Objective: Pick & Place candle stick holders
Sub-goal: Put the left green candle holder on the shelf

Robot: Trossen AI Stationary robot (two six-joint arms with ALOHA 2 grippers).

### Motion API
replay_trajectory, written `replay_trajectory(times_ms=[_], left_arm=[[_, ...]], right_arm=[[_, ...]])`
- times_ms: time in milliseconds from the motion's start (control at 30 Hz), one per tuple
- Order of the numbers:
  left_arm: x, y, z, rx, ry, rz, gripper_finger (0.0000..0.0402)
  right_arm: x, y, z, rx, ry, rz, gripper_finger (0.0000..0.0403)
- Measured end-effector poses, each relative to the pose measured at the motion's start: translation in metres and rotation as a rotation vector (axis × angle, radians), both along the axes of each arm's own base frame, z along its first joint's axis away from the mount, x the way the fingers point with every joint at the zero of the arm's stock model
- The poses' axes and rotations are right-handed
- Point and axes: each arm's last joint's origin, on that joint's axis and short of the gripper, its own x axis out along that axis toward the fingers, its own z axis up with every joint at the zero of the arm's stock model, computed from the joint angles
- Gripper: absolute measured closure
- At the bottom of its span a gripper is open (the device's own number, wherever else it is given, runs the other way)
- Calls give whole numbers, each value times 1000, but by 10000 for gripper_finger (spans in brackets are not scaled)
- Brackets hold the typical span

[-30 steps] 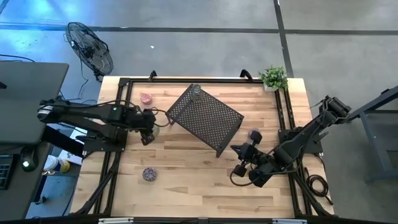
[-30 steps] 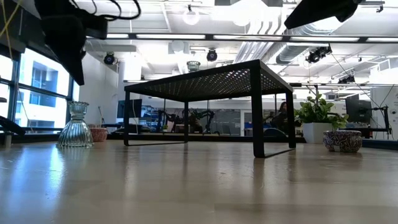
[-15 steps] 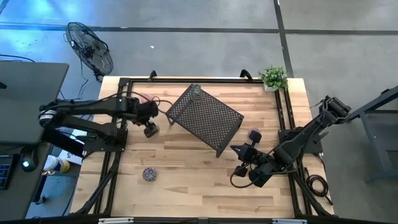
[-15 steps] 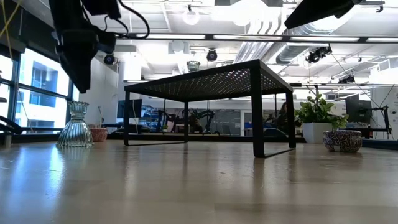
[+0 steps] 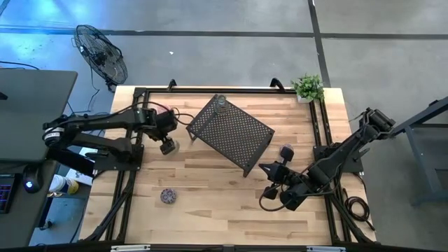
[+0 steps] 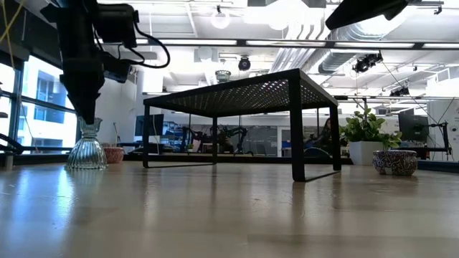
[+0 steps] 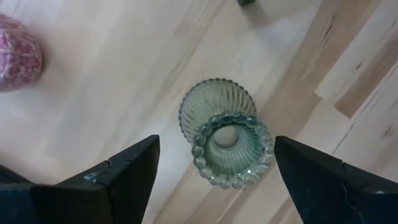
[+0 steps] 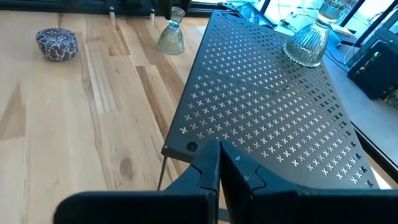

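A pale green ribbed glass holder (image 7: 225,133) stands upright on the table at the left (image 6: 87,147). My left gripper (image 7: 214,169) is open just above it, pointing down, one finger on either side of its rim, touching nothing; it also shows in the high view (image 5: 168,145). A pink holder (image 7: 17,53) stands nearby. A clear holder (image 8: 308,41) stands on the black rack (image 5: 231,133). Two purple holders stand on the table (image 5: 168,196) (image 5: 287,150). My right gripper (image 8: 217,167) is shut and empty near the rack's near right corner.
The black rack (image 6: 244,93) stands askew on its legs mid-table. A small potted plant (image 5: 308,87) is at the far right corner. Black frame rails (image 5: 129,175) run along the table's left and right sides. Bare wood lies along the near edge.
My left gripper has come down from high above the table to the rim of the pale green holder, shifting slightly toward the far edge. The holder has stayed in place.
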Motion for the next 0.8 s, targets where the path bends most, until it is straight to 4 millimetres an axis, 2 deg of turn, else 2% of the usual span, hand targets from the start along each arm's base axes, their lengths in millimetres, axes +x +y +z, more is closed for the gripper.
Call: replay_trajectory(times_ms=[100,400,800], left_arm=[[0,0,0,4,2,-17,103],[7,1,-8,-40,30,-53,193],[15,3,-16,-70,47,-85,211]], right_arm=[[0,0,0,-2,-4,-2,401],[0,0,0,-3,-4,-2,402],[0,0,0,-5,-2,-1,402]])
